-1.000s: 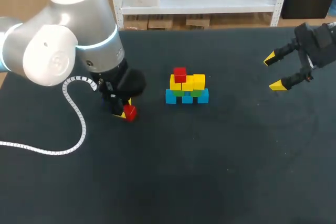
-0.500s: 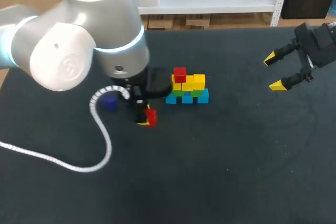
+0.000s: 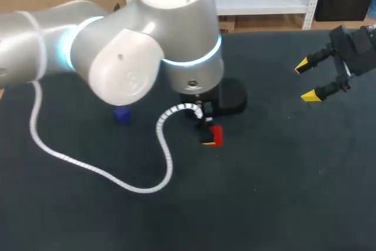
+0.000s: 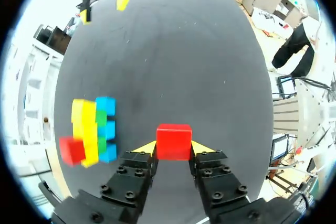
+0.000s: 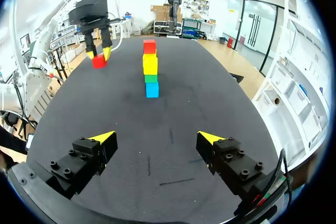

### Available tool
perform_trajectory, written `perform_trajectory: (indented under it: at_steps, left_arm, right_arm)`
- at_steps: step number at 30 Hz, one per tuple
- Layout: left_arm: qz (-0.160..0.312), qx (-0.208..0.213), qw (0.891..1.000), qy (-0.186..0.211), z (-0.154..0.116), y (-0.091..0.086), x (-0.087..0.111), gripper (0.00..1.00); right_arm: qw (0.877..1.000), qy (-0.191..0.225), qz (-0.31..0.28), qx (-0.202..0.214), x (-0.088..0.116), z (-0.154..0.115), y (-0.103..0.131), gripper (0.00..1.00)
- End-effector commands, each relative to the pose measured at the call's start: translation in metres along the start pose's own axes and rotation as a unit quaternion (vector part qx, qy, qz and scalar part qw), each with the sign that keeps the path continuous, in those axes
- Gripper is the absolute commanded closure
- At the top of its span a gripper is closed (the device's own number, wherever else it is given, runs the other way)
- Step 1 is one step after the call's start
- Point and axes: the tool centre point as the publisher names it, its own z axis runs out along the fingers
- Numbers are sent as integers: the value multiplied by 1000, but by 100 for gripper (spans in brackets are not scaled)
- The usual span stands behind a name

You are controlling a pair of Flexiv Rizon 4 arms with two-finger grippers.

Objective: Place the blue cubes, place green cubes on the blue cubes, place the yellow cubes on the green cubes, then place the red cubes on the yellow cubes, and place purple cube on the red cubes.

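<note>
The small red plastic cube [image 4: 174, 141] sits clamped in the left pincer [image 4: 174, 148] over the black desk [image 3: 264, 192]. The stack [image 5: 150, 69] has blue, green and yellow layers and one red cube [image 5: 149, 46] on top. This second red and the purple cube [image 3: 122, 114], at 9 o'clock from it, are yet to be placed. The right pincer [image 3: 305, 80], at 2 o'clock, gapes empty. No container shows on the desk.

Left arm [image 3: 147, 45]: enters from the left and extends past the table's middle, wrist pointing down. Left gripper [image 4: 174, 148]: both fingers pressed against opposite sides of a red cube [image 4: 174, 140]. Right arm [image 3: 355, 48]: at the table's far right edge. Right gripper [image 3: 310, 80]: fingers spread wide, tips pointing inward over the table.
</note>
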Motion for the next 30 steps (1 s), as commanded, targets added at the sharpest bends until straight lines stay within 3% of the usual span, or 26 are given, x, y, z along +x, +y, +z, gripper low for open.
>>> perform_trajectory:
  at_steps: [1,15,20,28,30]
  left_arm:
    - [13,13,1000,23,12,10,-30,100]
    - [51,38,997,33,34,-3,-66,100]
    - [76,24,996,48,41,-4,-77,100]
    - [76,16,996,34,56,-1,-87,100]
    - [75,16,997,29,58,0,-87,90]
  right_arm:
    - [1000,-1,-1,0,0,0,0,0]
    - [1000,-1,-1,0,0,0,0,0]
    - [1000,-1,-1,0,0,0,0,0]
    - [1000,-1,-1,0,0,0,0,0]
    - [1000,-1,-1,0,0,0,0,0]
